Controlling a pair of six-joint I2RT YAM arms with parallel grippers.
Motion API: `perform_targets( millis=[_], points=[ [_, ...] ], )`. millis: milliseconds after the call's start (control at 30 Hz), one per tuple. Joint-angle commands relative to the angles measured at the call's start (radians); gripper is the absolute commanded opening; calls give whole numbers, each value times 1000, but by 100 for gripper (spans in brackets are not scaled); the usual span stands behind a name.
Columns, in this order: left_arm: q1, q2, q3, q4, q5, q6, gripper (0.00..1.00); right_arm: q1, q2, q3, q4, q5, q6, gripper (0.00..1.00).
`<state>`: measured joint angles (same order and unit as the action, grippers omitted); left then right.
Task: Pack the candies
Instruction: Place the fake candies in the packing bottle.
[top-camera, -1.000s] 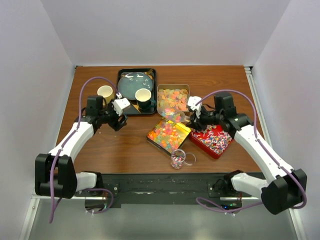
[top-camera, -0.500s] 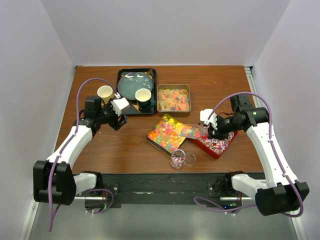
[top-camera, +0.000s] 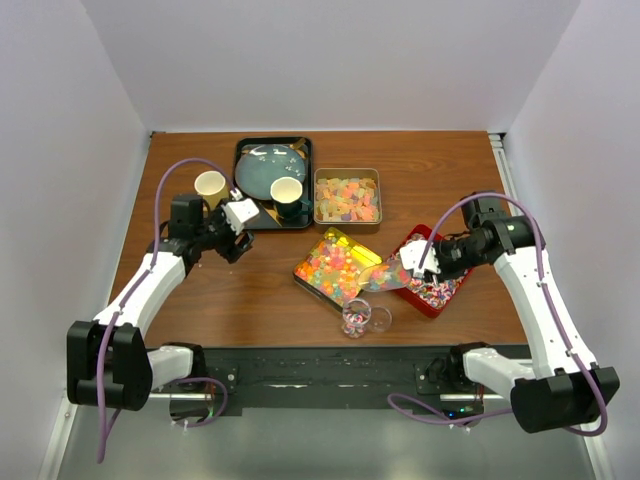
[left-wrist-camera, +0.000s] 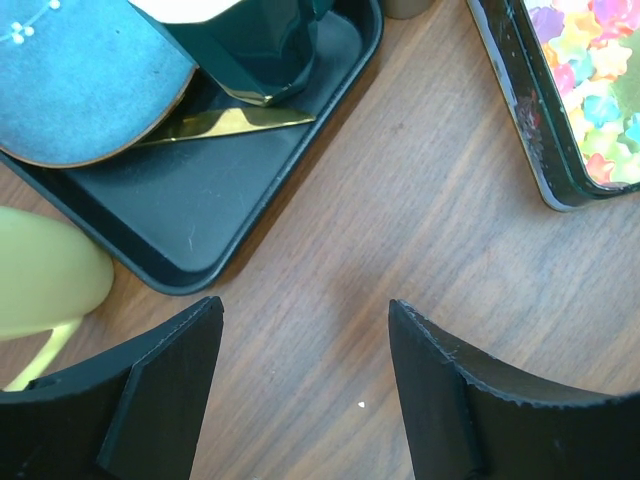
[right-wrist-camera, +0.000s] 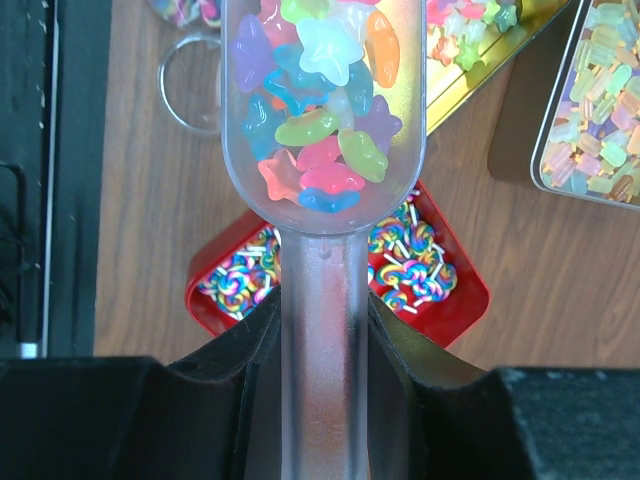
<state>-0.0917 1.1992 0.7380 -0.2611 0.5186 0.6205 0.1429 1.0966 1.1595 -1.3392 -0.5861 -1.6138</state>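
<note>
My right gripper (top-camera: 420, 262) (right-wrist-camera: 325, 330) is shut on the handle of a clear plastic scoop (top-camera: 385, 275) (right-wrist-camera: 322, 110). The scoop is heaped with bright star-shaped candies and hangs above the table between the gold tin (top-camera: 305, 280) and the red tin (top-camera: 440, 305) (right-wrist-camera: 470, 290). The red tin holds striped swirl candies. A small glass jar (top-camera: 352, 318) with a few candies stands just in front of the scoop's tip. Pastel candies fill a third tin (top-camera: 347, 196) (right-wrist-camera: 600, 100). My left gripper (top-camera: 240, 215) (left-wrist-camera: 305, 330) is open over bare wood.
A black tray (top-camera: 245, 215) (left-wrist-camera: 200, 210) at the back carries a blue plate (top-camera: 268, 168) (left-wrist-camera: 80, 90) and a dark green cup (top-camera: 288, 195) (left-wrist-camera: 250, 50). A yellow cup (top-camera: 210, 185) (left-wrist-camera: 40, 280) stands left of the tray. A clear ring (top-camera: 379, 318) (right-wrist-camera: 190, 85) lies beside the jar.
The right arm has drawn back to the right from the gold tin with the loaded scoop, and the scoop now sits lower and nearer the jar. The left arm has hardly moved.
</note>
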Motion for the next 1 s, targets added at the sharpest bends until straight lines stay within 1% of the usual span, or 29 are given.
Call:
perform_targets(
  millis=[0,200,433,700,967],
  points=[
    [9,-23,-5,54,4,-13,72,12,-20,40,-241,51,-81,0],
    [9,-27,-28,66,-3,-2,72,66,-26,40,-241,107,-93,0],
    [10,-33,-55,100,-5,1,72,181,-30,16,-236,184,-87,0],
    [15,-39,-69,120,-8,-2,72,231,-7,20,-215,276,-75,0],
    [18,-41,-78,137,-2,-10,72,299,14,40,-199,324,-47,0]
  ],
)
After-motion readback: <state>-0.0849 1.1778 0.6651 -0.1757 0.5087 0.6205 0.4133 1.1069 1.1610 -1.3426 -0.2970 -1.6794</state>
